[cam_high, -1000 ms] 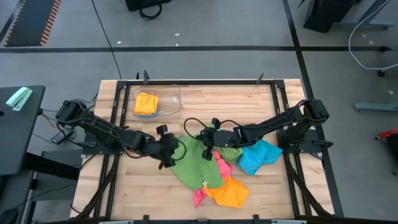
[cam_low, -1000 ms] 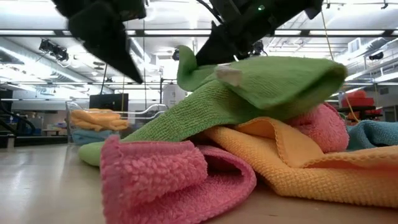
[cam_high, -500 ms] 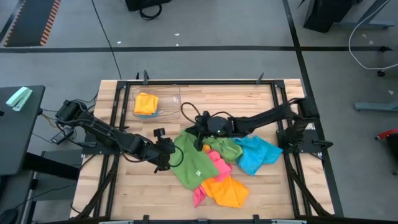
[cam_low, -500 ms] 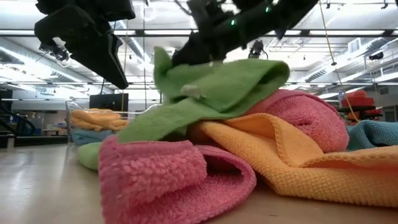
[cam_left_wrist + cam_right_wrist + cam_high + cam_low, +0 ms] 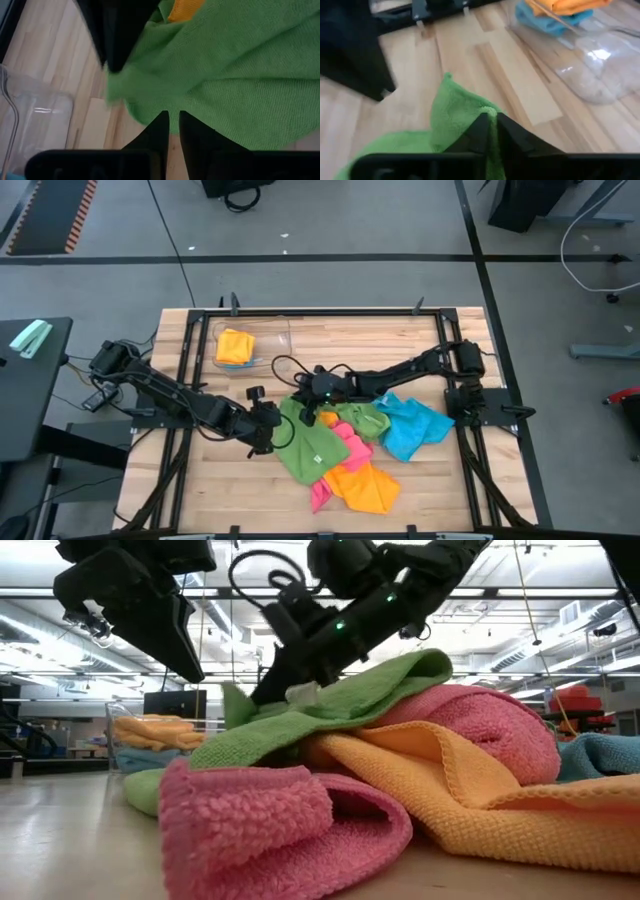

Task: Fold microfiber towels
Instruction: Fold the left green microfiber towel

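High view: green towel (image 5: 315, 442) spread over the middle of the wooden table (image 5: 400, 345), overlapping a heap of pink towel (image 5: 355, 448), orange towel (image 5: 368, 488) and blue towel (image 5: 415, 430). Right gripper (image 5: 305, 402) pinches the green towel's far corner between nearly closed fingers — the right wrist view shows cloth in the narrow gap. Left gripper (image 5: 283, 430) hovers by the towel's left edge, fingers narrow; whether they hold fabric cannot be told. Clear plastic bin (image 5: 255, 345) stands at the far left of the table, holding a folded orange cloth (image 5: 235, 345) — over blue
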You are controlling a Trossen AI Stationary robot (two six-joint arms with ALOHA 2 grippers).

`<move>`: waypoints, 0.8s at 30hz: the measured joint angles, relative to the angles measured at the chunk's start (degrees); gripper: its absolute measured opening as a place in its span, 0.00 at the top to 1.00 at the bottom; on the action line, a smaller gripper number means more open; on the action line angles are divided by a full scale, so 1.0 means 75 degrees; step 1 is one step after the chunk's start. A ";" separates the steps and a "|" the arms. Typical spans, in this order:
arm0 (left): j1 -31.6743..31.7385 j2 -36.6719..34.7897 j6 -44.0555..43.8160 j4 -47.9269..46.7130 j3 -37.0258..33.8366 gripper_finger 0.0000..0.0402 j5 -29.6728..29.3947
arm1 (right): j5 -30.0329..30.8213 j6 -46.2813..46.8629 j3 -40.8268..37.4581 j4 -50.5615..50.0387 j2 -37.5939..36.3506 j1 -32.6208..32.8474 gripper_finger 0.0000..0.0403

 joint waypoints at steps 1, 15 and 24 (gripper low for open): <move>0.0000 0.0000 -0.0048 0.0022 0.0000 0.87 0.0003 | 0.0000 -0.0007 0.0011 -0.0047 0.0018 -0.0022 0.84; -0.0069 0.0000 0.0198 -0.0002 0.0000 0.87 0.0385 | -0.0664 -0.0372 0.0005 -0.1735 -0.1393 0.0169 0.48; -0.0618 0.0000 0.0960 0.0129 0.0000 0.81 0.0931 | -0.0516 -0.1181 -0.0001 -0.2903 -0.1922 0.1584 0.49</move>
